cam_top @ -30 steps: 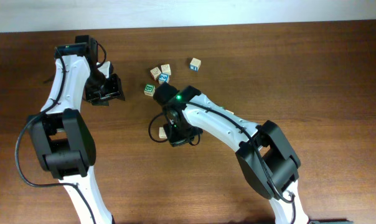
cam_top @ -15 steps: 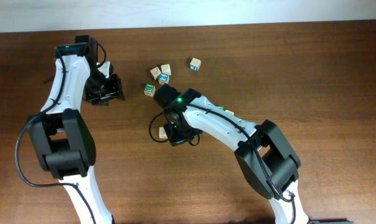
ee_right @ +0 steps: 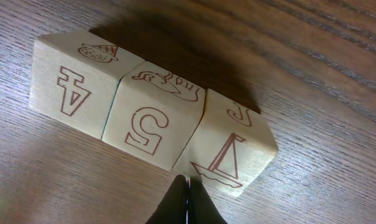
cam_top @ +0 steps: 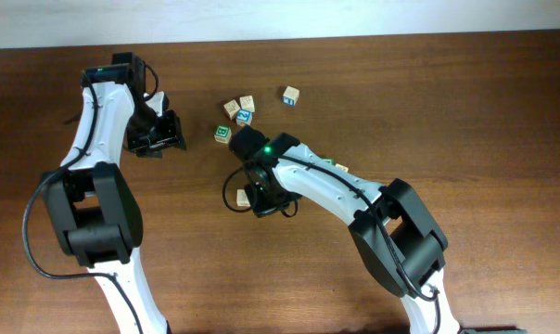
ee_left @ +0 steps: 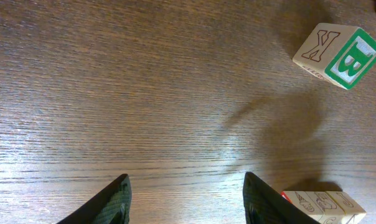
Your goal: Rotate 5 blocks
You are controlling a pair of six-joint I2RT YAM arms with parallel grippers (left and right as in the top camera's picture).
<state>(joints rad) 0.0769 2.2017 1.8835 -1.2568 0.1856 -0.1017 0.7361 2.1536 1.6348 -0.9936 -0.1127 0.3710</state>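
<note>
right gripper (ee_right: 188, 202) pinched shut, empty, tips against sailboat block (ee_right: 228, 155), which ends the three-block row (ee_right: 150, 121) at my 12 o'clock | left gripper (ee_left: 185, 196) spread open, empty; green-faced block (ee_left: 337, 56) at its 1 o'clock | progress: I judge mid-task, turned count unclear

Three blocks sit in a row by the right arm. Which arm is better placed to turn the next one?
Right. The right gripper, shut, points at the edge of the sailboat block, which ends that row. The left gripper hangs open over bare table, off to the side.
</note>
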